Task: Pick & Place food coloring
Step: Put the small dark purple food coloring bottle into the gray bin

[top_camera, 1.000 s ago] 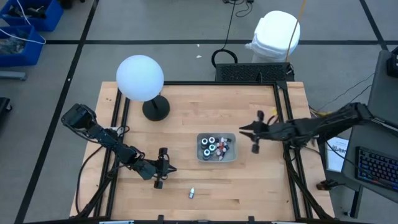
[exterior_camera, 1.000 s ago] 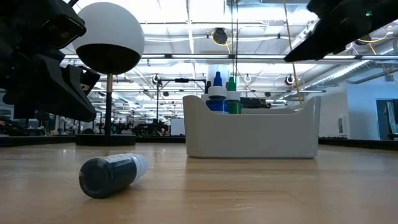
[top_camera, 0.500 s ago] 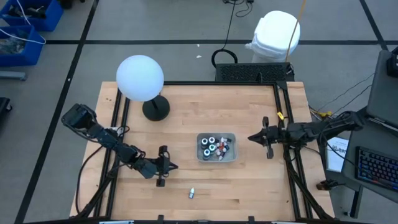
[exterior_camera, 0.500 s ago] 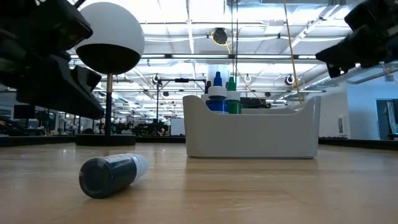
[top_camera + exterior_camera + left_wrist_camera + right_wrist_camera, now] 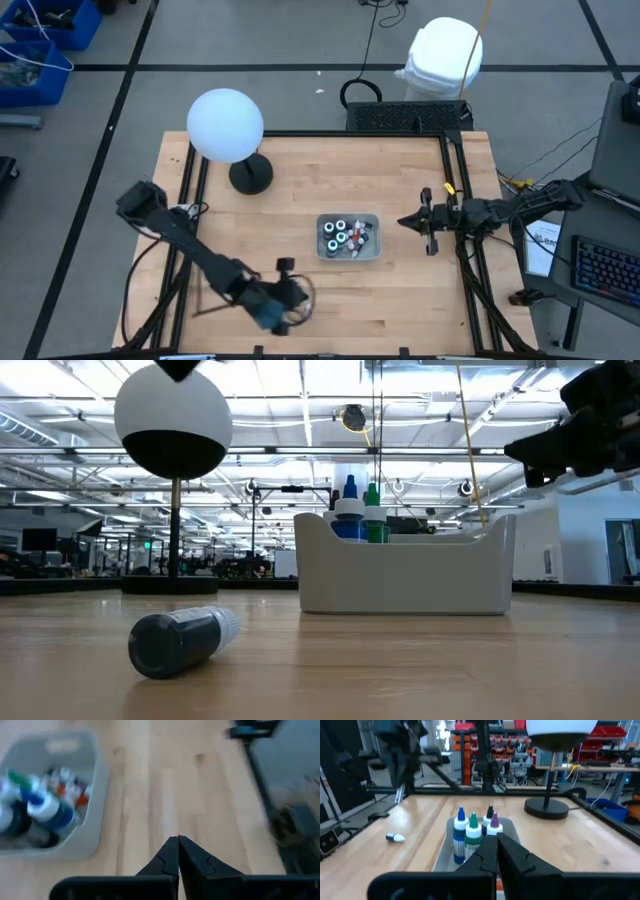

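Observation:
One dark food coloring bottle [image 5: 180, 642] lies on its side on the wood near the table's near edge, also seen in the right wrist view as the same bottle [image 5: 396, 837]. More food coloring bottles [image 5: 345, 236] stand in the grey tray [image 5: 322, 252] at mid-table. My left gripper [image 5: 306, 293] hovers shut above the near part of the table, left of the tray, with nothing between its fingers [image 5: 170, 855]. In the high view the blurred hand covers the lying bottle's place. My right gripper [image 5: 404, 222] waits shut, right of the tray, holding nothing.
A white globe lamp [image 5: 226, 126] on a black foot [image 5: 250, 176] stands at the table's far left. Black rails [image 5: 190, 190] run along the table's left and right sides. Bare wood lies between the tray wall [image 5: 75, 851] and the right rail.
My left gripper has swung up and toward the table's near edge and right, leaving the low view but for a dark tip at its top. My right gripper has drawn back toward the right edge and sunk a little. The lying bottle has stayed in place.

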